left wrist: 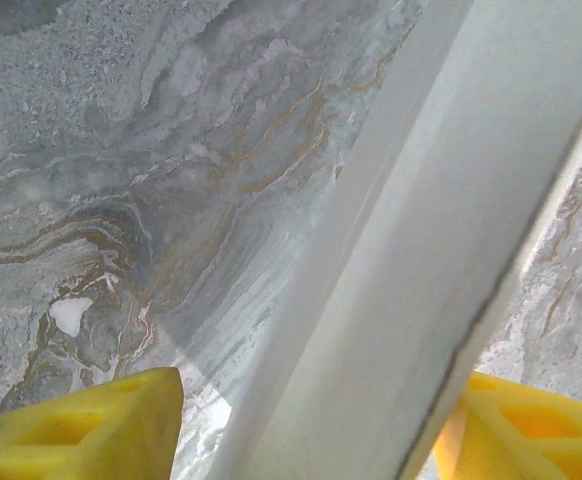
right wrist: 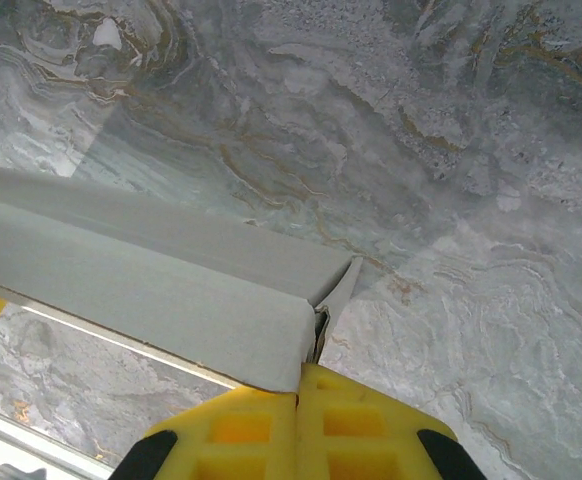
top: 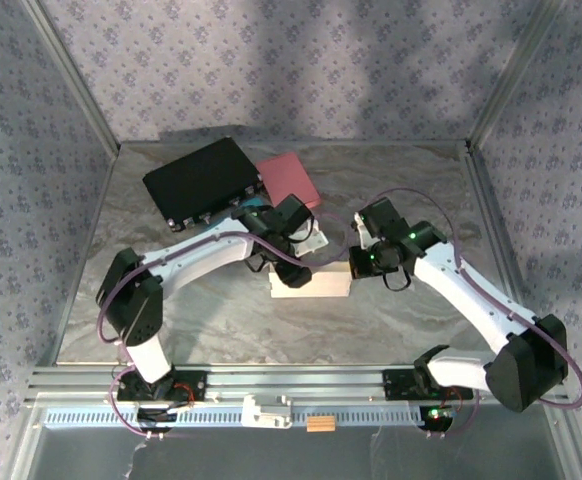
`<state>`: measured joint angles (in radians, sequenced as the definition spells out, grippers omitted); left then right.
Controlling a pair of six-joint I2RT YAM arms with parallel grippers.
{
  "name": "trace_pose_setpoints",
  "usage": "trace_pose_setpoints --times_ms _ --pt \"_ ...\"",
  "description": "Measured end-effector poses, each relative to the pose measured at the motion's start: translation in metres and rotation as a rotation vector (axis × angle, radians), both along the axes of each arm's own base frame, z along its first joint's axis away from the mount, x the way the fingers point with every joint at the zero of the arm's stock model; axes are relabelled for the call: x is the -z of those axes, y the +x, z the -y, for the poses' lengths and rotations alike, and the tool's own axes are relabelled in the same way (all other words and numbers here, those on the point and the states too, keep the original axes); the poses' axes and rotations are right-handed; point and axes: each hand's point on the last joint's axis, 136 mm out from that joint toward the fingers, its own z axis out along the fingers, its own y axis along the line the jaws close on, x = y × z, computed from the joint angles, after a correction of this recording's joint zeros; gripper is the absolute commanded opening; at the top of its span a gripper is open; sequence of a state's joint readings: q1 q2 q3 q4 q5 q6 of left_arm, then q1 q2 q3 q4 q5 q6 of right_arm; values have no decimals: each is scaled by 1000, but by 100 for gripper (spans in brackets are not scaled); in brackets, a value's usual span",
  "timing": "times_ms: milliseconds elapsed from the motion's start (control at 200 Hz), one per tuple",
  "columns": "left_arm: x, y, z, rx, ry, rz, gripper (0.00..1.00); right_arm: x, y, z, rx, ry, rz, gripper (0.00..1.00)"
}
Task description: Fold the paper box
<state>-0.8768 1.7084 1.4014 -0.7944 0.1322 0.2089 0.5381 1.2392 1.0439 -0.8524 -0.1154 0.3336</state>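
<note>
The paper box (top: 316, 285) lies near the middle of the table (top: 221, 320), a long white shape running from 9 o'clock to 3 o'clock between the two grippers. It is only partly formed, with its sides standing up off the marbled surface.

The right gripper (top: 354, 268) is at the 3 o'clock end of the box. Seen from its own wrist, the right gripper (right wrist: 299, 395) has its yellow fingers (right wrist: 361, 425) pressed tight together. A small corner flap of the paper box (right wrist: 141, 270) is pinched between them, where two grey-white walls meet in a crease. From that corner the wall runs off toward 9 o'clock.

The left gripper (top: 286, 258) comes down on the box at its 10 o'clock corner, the arm bending in from the near left. From its wrist, the left gripper (left wrist: 311, 400) stands spread apart, one yellow finger on each side of a pale wall of the paper box (left wrist: 421, 250). That wall slants up toward 1 o'clock. The finger at 5 o'clock sits right against the wall. The finger (left wrist: 81, 425) at 7 o'clock stands a little clear of it, with a sliver of table between them. So this hand is released and straddles the wall rather than clamping it.

Beyond the box, toward 11 o'clock, a black case (top: 203, 180) lies flat on the table. A pink box (top: 289, 178) rests just beside it at about 12 o'clock, behind the left wrist.
</note>
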Motion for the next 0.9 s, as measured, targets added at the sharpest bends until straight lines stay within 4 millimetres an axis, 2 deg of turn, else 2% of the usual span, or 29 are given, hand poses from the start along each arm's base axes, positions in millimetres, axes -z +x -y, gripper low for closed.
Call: trace_pose_setpoints --times_ms 120,325,495,600,695,790,899 --pt "-11 -1 -1 -46 -41 18 73 0 1 -1 11 -10 11 0" --pt "-30 -3 -10 -148 -127 61 69 0 1 -5 14 -22 29 0" --pt "-60 3 -20 -272 -222 108 67 0 1 -7 18 -36 46 0" --pt "-85 5 -40 -378 -295 113 63 0 1 -7 25 -40 49 0" --pt "-99 9 -71 -505 -334 79 60 0 2 -7 28 -41 51 0" --pt "-95 5 -104 -604 -306 24 62 0 2 -7 29 -41 51 0" --pt "-79 -19 -115 -606 -264 -76 62 1 2 -7 29 -41 50 0"
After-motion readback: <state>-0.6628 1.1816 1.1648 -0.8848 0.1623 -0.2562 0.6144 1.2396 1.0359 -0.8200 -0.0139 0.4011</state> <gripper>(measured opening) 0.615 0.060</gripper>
